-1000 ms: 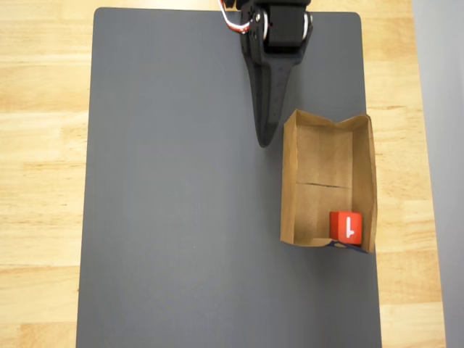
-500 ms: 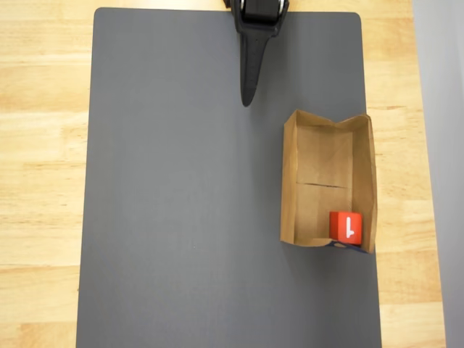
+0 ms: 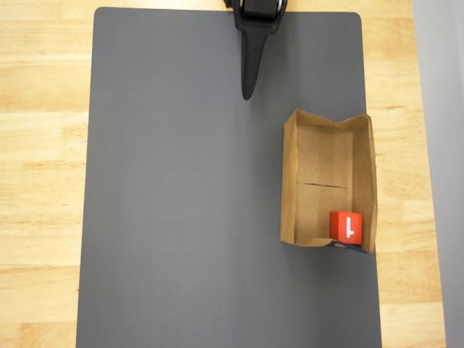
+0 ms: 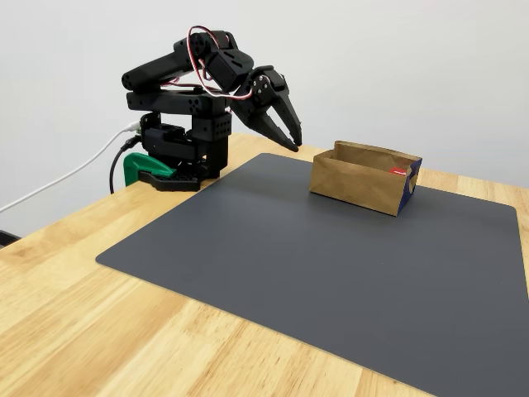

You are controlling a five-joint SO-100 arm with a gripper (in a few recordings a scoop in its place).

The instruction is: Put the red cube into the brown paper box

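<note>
Overhead view: camera set above, facing straight down, close enough that the grey mat [image 3: 217, 181] runs off the bottom edge, wooden tabletop [image 3: 40, 145] showing at left, top and right; arm's base side at top edge, pincer [image 3: 249, 93] entering from there; brown paper box [image 3: 290, 181] right of centre. Fixed view: camera standing off a tabletop [image 4: 83, 331] corner, raised a little, looking obliquely across the mat [image 4: 314, 273] toward a pale wall, farther back, whole arm in frame at upper left. Shared ground: mat, pincer [image 4: 293, 142], box [image 4: 355, 186], surrounding wood.
</note>
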